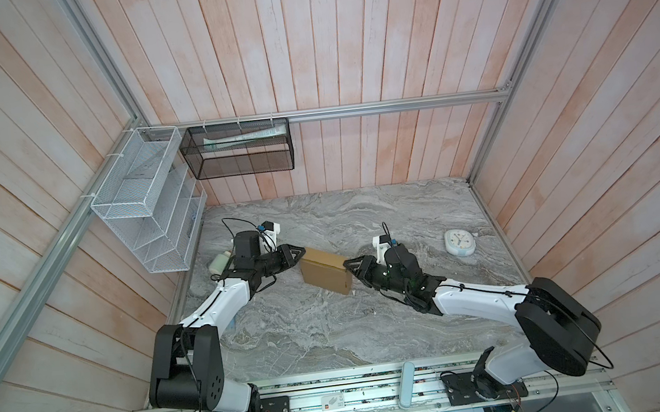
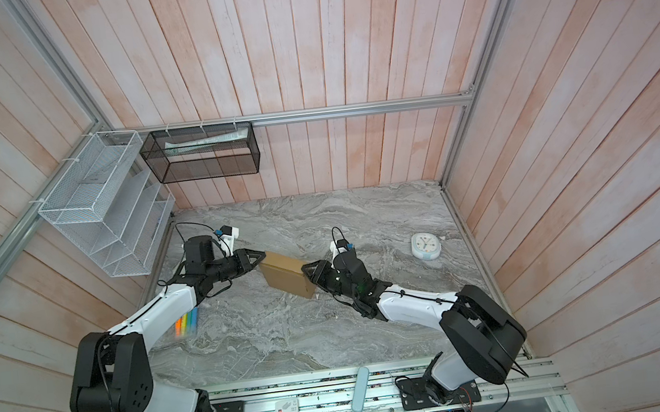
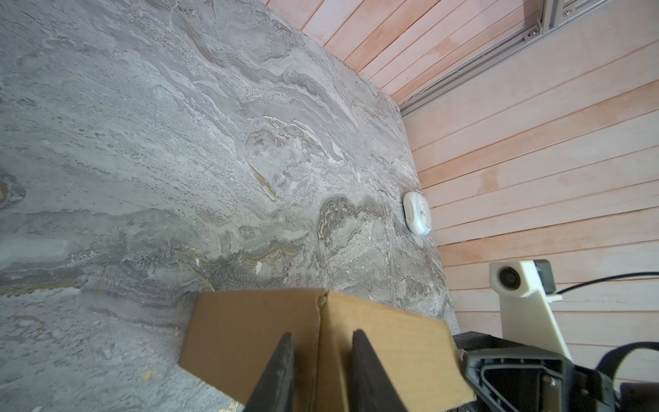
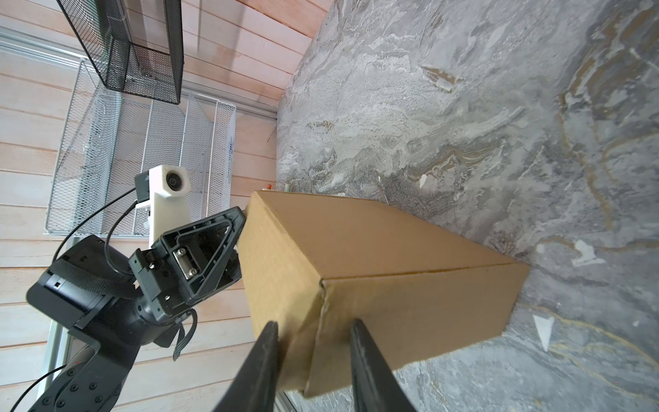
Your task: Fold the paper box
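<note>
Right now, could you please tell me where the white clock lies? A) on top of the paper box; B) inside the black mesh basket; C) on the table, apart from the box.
C: in both top views the white clock lies on the table, clear of the paper box, toward the right arm's side.

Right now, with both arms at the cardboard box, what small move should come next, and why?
Probably close the left fingers and right fingers gently. Each pair straddles a corner edge at opposite ends of the paper box, which already looks folded shut, but I cannot tell whether either pair really grips it. A firm hold should come before any lifting or pressing.
</note>
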